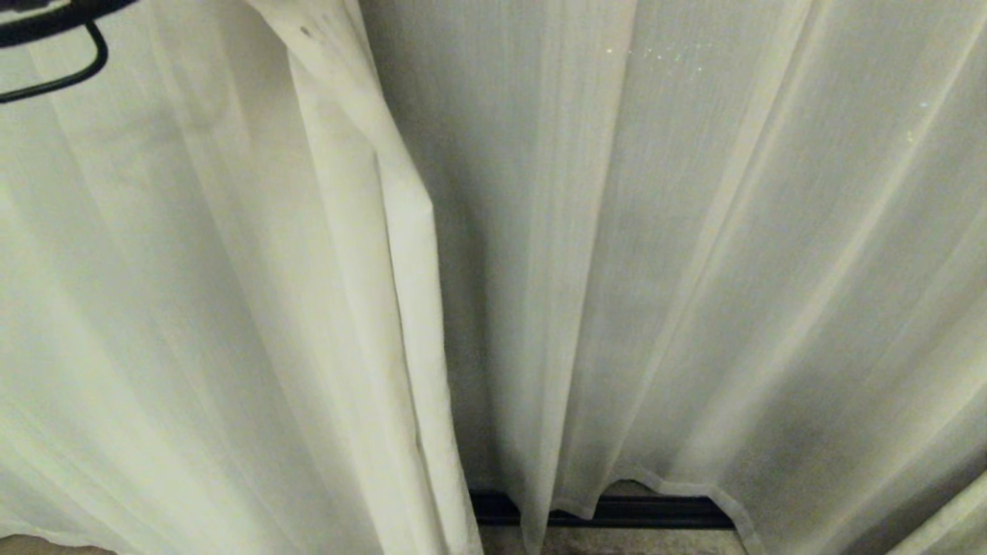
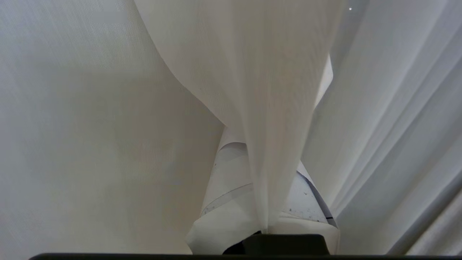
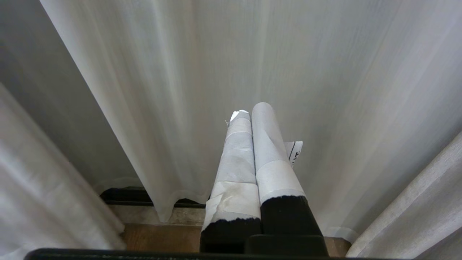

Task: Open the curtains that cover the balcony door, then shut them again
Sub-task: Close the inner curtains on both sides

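Because a curtain only travels when its edge is firmly caught, the left gripper (image 2: 265,216) is clamped on a gathered fold of the curtains (image 2: 252,90); in the left wrist view the cloth funnels down between the tape-wrapped fingers (image 2: 231,180) and fans out above them, which is how pinched, tensioned fabric looks. In the head view that arm shows only as a dark bracket and cable at about ten o'clock, and the hemmed edge (image 1: 401,254) slants down from about eleven o'clock toward six, judged to be drawn aside by that grip.

The right gripper (image 3: 252,112) sits parked, its two taped fingers pressed together on nothing, pointing at the sheer layer (image 3: 223,65) without visibly touching it; likely it waits while one arm does the pulling.

Beyond the hands, the curtains fill the head view from nine to three o'clock in long vertical folds, the hem (image 1: 663,486) lifting slightly near six o'clock. Farthest back, a dark track (image 1: 640,510) shows beneath that hem at six o'clock. The balcony door itself stays hidden behind the fabric.
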You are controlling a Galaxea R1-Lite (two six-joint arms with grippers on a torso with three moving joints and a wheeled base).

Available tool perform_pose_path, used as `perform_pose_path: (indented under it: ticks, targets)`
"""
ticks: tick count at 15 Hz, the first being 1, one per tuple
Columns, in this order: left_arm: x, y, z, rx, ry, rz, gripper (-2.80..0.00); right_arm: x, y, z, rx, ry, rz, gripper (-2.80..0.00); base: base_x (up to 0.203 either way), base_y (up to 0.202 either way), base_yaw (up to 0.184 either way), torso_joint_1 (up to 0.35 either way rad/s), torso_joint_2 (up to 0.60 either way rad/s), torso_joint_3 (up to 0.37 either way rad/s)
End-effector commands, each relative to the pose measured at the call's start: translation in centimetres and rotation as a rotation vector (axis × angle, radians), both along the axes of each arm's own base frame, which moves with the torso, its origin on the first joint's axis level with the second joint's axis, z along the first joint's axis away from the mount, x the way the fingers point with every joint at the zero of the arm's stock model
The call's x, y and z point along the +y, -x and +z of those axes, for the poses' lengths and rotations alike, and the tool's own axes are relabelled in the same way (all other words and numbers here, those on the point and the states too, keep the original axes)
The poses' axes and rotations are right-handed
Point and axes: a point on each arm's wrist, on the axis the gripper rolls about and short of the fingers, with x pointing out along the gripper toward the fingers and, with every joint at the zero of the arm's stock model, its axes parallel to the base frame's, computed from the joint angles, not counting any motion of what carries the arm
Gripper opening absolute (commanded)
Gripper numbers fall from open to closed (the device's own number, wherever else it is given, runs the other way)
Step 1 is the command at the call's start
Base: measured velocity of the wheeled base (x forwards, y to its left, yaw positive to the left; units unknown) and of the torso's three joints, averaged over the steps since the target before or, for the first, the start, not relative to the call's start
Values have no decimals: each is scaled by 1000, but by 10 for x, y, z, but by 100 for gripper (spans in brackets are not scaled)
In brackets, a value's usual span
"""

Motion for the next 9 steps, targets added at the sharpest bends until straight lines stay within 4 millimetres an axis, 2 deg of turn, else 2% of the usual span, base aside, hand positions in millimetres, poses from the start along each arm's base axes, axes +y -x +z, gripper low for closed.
perform_pose_path:
  ticks: [1,5,9]
  targets:
    - [-2,-8,-3,11,-3,9,-280,0,0,0,-1,1,0,-280,0,0,0,0,0,0]
    - [11,-9,5,-10,22,131,-280,0,0,0,-1,1,0,-280,0,0,0,0,0,0]
    - [38,-17,8,-18,33,283,-280,0,0,0,-1,1,0,-280,0,0,0,0,0,0]
